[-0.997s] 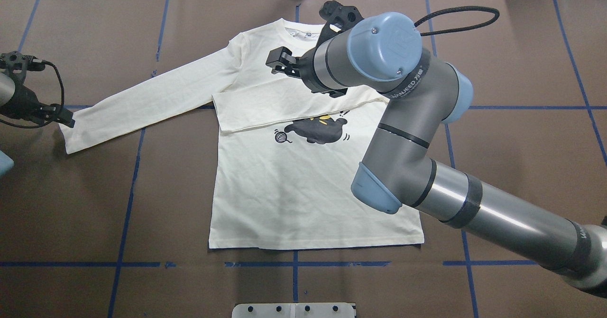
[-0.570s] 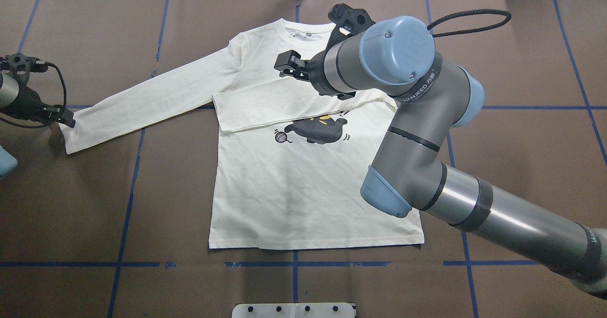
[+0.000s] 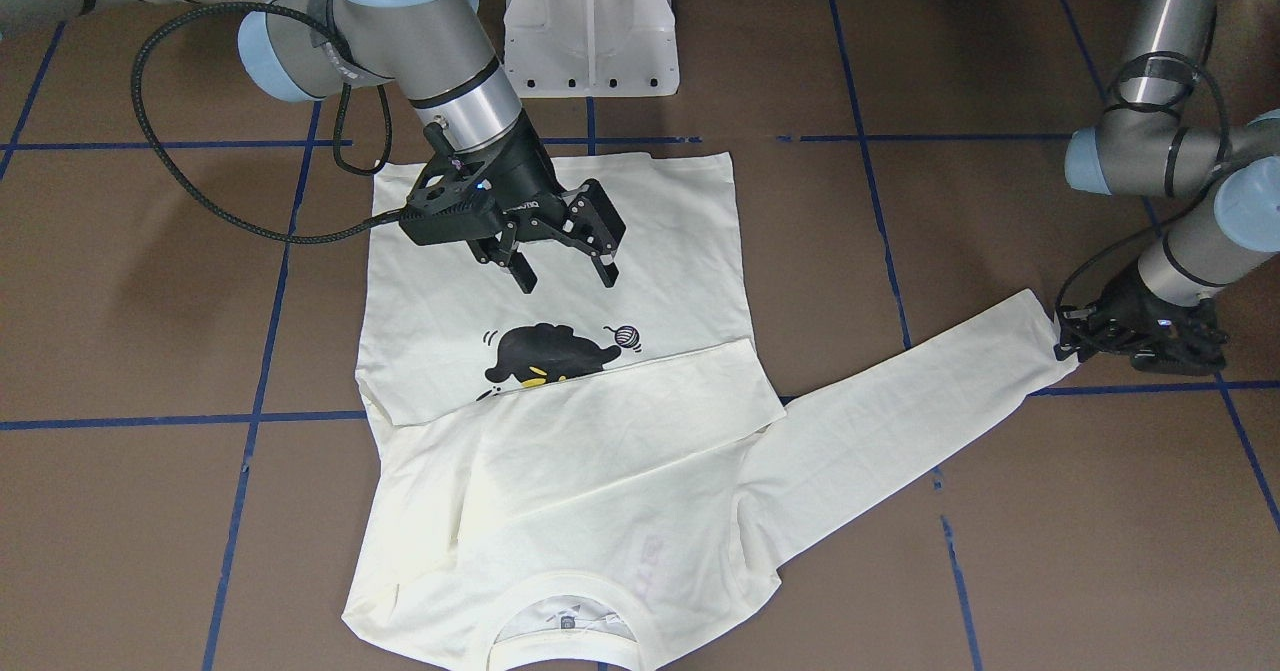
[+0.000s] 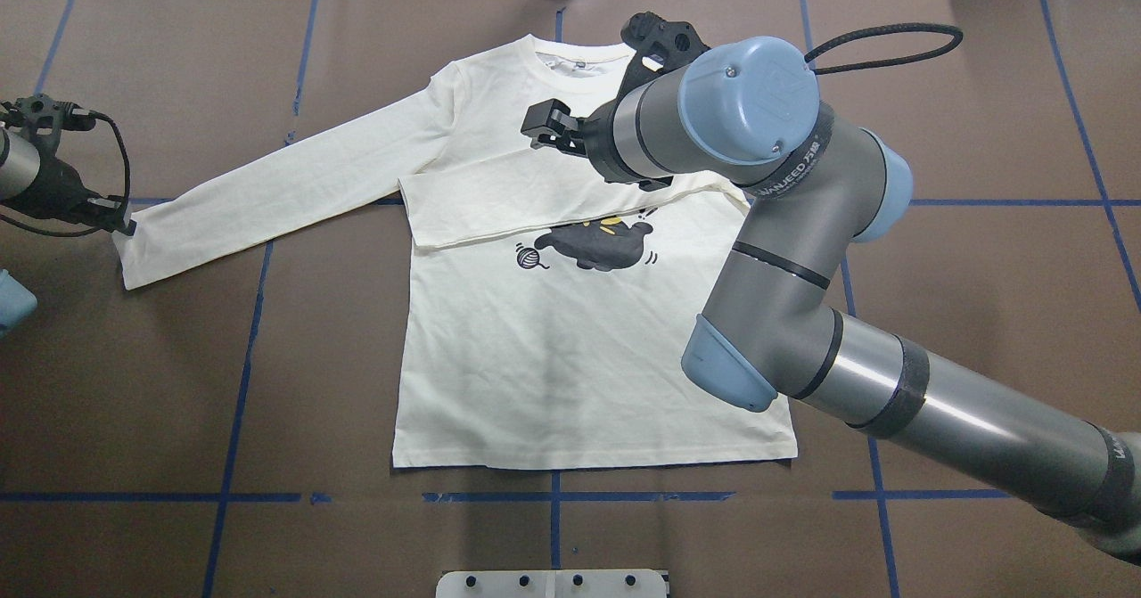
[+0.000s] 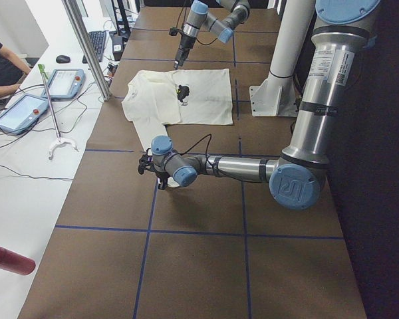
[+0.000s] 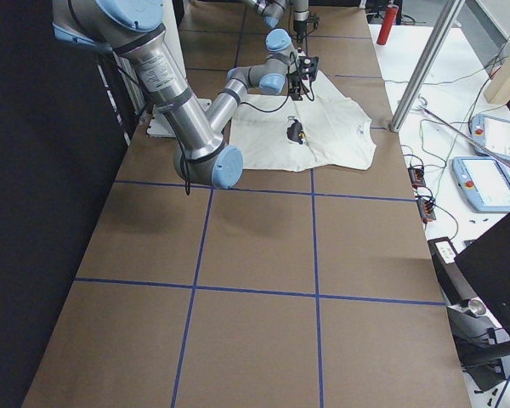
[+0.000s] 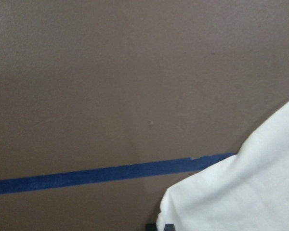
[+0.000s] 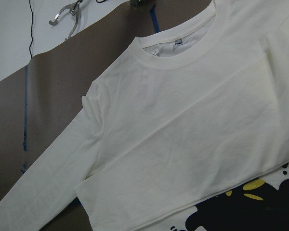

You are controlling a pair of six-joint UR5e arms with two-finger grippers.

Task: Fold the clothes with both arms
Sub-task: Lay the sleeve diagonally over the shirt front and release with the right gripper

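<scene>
The cream-white shirt (image 4: 570, 357) lies flat and front-up on the brown table, with the black cat print (image 4: 597, 243) showing. One sleeve is folded across the chest (image 4: 535, 197). The other sleeve (image 4: 285, 179) stretches out to the robot's left. My left gripper (image 4: 123, 224) sits at that sleeve's cuff and looks shut on it; in the front-facing view it (image 3: 1065, 343) pinches the cuff edge. My right gripper (image 3: 567, 279) is open and empty, hovering above the shirt body. It also shows over the chest in the overhead view (image 4: 539, 127).
The white pedestal base (image 3: 590, 21) stands at the robot's side of the table. Blue tape lines (image 4: 553, 496) grid the brown surface. A black cable (image 3: 200, 191) loops off the right wrist. Tablets and an operator (image 5: 0, 66) are beyond the far table edge.
My right arm has drifted a little to the right above the shirt, gripper still open. My left wrist has shifted slightly at the cuff. The shirt has not moved.
</scene>
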